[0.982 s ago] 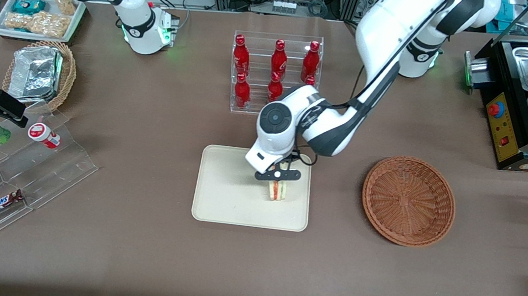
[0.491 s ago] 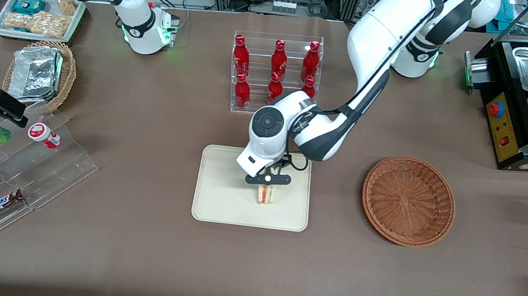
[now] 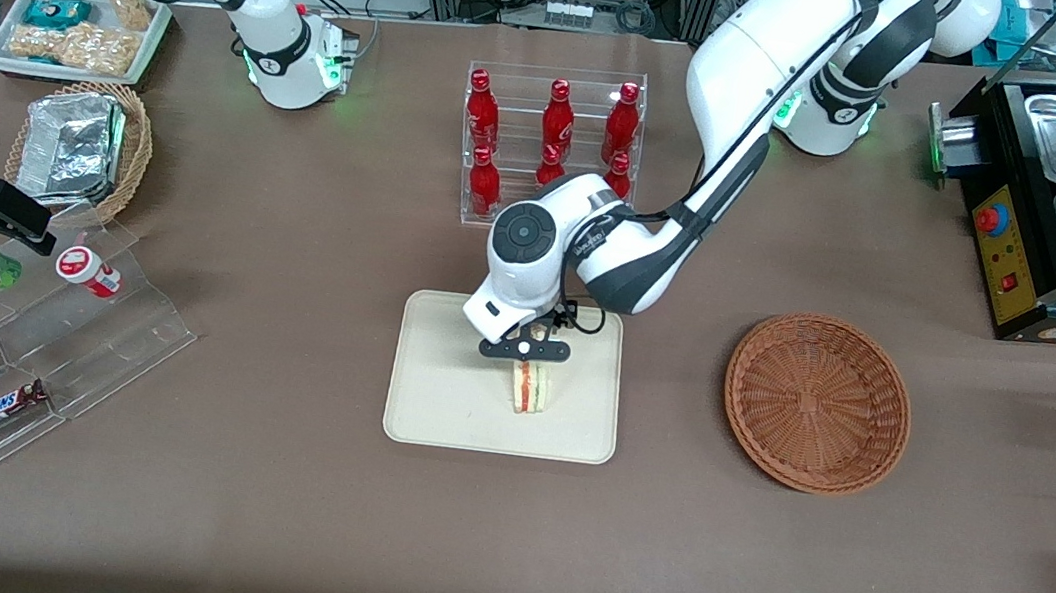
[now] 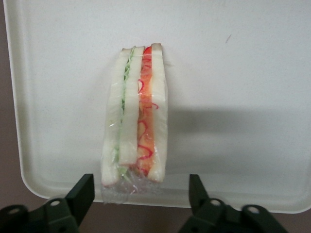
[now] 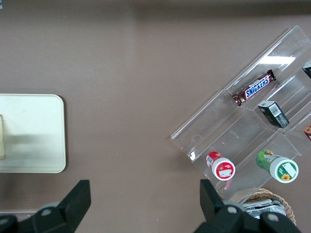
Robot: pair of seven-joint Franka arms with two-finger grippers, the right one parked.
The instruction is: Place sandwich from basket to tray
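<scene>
Pincer (image 3: 525,349) spread wide, gripping nothing; hangs directly over the small triangular wedge of white bread with the orange-red and pale filling stripe, the sandwich (image 3: 529,389). Black fingers (image 4: 83,191) straddle that wedge with a clear gap on each side, touching neither slice.

Sandwich stands on its narrow edge on the large flat cream-coloured rectangular tray (image 3: 434,406), right beneath the pincer, wrapped in clear film. Round reddish-brown woven wicker basket (image 3: 817,403) lies well apart from the pincer, toward the working arm's end of the table, and holds nothing visible. Looks like the placing is done bar the retreat.

Main risk, as a judgement: toppling the wedge. Balances on a thin edge, so any sideways drift while lifting could brush a finger against a slice and tip it flat or push it along the tray. Loose film at the end nearest the pincer could also snag on a fingertip and drag the sandwich upward. Calls for a straight vertical rise with the fingers kept apart.

Arm pose: wrist pointing straight down over the tray, forearm slanting up from the pincer, passing beside the clear acrylic rack of red bottles (image 3: 551,148).
</scene>
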